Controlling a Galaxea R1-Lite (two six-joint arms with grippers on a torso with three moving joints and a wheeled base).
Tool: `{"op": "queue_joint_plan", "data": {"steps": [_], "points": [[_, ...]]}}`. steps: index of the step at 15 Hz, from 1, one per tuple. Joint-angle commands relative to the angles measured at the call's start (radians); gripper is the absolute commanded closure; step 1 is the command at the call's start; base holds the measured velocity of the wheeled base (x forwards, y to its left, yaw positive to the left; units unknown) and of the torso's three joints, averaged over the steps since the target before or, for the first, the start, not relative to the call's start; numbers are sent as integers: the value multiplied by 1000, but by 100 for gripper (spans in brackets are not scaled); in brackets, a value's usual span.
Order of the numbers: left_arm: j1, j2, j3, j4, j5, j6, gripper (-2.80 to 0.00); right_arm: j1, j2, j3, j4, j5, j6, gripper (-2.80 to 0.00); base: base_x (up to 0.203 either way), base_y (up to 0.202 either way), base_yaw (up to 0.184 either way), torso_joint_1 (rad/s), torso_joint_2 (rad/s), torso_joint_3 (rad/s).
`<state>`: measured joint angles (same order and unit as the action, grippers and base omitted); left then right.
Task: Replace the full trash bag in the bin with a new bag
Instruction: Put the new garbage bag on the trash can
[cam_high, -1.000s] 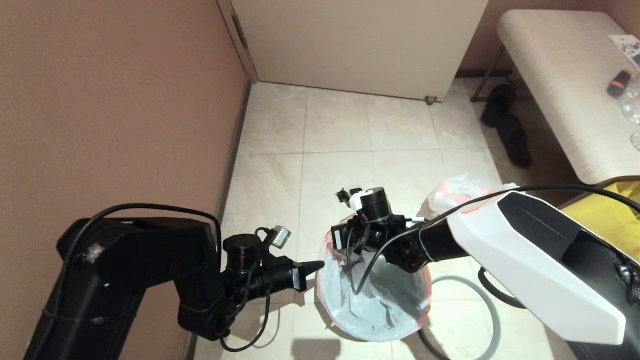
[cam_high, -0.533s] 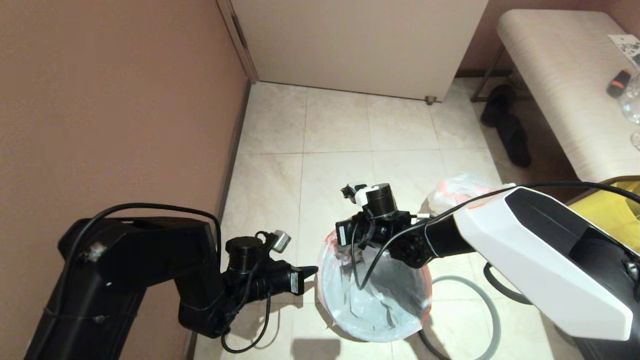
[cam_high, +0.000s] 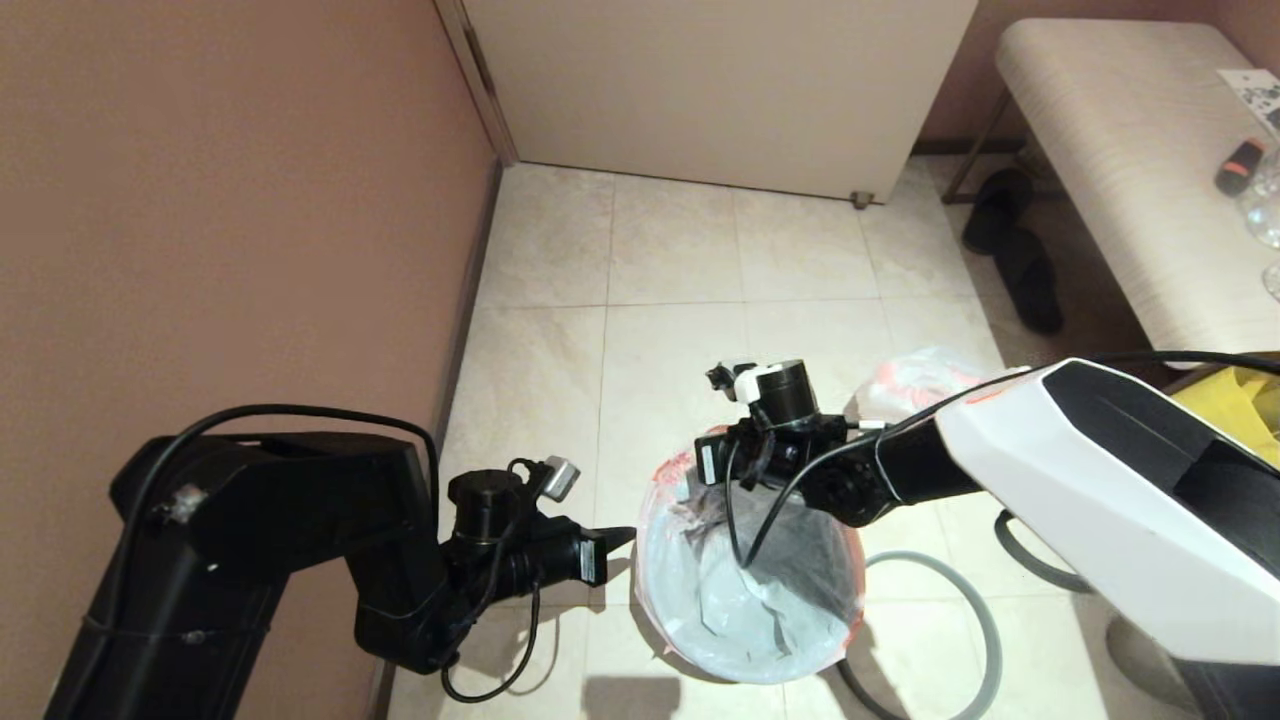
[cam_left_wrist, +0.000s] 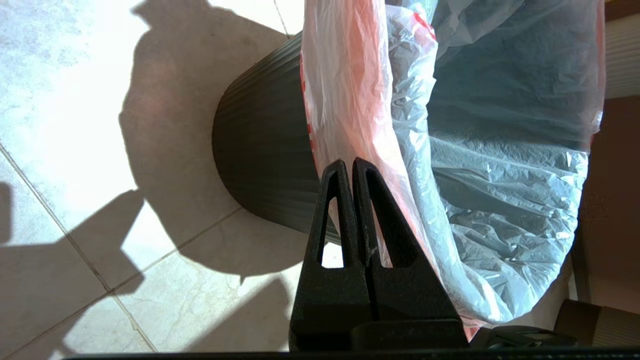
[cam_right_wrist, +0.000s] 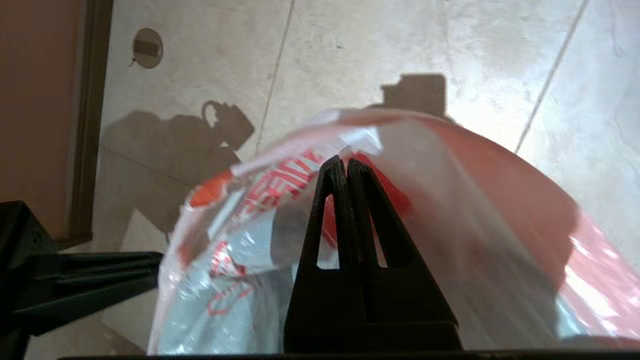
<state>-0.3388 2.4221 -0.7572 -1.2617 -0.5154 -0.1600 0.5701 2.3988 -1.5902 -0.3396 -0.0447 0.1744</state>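
Right gripper (cam_right_wrist: 343, 162) pinched on the new bag (cam_high: 745, 610) at twelve o'clock of the bin (cam_left_wrist: 260, 165). Left gripper (cam_left_wrist: 348, 165) at nine o'clock, pressed together, apparently nipping film. Could tear or slip free if tugged unevenly.

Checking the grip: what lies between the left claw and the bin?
Only the new bag's rim; left claw is shut on it beside the bin, in the left wrist view.

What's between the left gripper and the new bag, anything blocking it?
Nothing visible. The left gripper, fingers shut, has its tips right at the orange band of the new bag, where it drapes over the left side of the bin. The right gripper pinches the mouth's far edge, out of that path.
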Motion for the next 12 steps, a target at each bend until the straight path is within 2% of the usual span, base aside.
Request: {"op": "queue_joint_plan", "data": {"steps": [1, 7, 12], "points": [[-3, 2, -1, -7, -3, -1, 0, -50, -80, 96, 0, -4, 2, 0, 0, 0, 0, 0, 0, 0], [-5, 3, -2, -8, -3, -2, 0, -117, -306, 450, -18, -9, 42, 0, 0, 0, 0, 0, 0, 0], [-11, 8, -8, -8, -3, -3, 0, -142, -324, 595, -72, -6, 46, 0, 0, 0, 0, 0, 0, 0]]}}
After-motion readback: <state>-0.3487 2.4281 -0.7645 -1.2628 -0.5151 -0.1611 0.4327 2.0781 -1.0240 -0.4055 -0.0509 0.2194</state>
